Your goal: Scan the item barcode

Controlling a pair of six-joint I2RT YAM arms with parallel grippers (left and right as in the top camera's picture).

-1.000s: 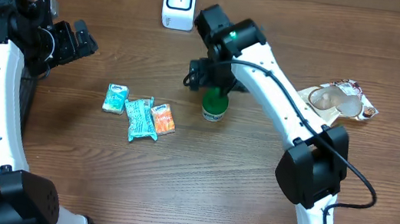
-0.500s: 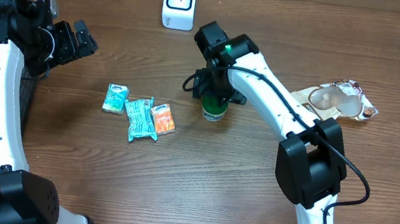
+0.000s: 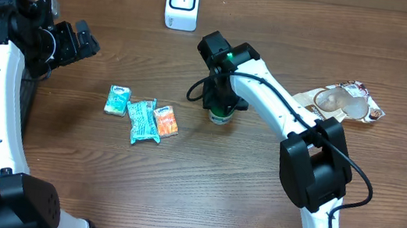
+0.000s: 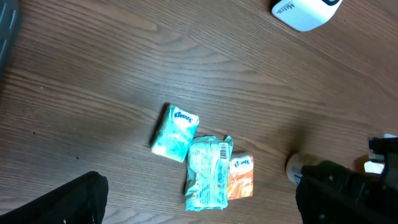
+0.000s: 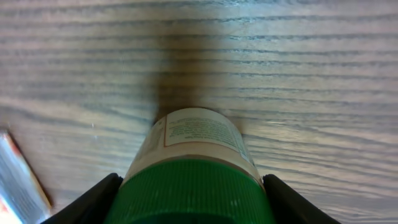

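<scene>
My right tool (image 3: 219, 99) has dropped over the green-capped bottle (image 5: 198, 134), which stands upright on the counter (image 3: 218, 179). The jaws flank its cap; whether they grip, I cannot tell. I should close squarely, keeping the label uncovered for the scanner (image 3: 182, 2).

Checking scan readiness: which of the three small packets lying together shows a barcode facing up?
The middle, crinkled teal packet: a barcode label faces up. The Kleenex pack and orange packet flanking it show none.

tissue pack (image 3: 117, 100), teal packet (image 3: 142, 120) (beside orange packet (image 3: 165, 121))
</scene>
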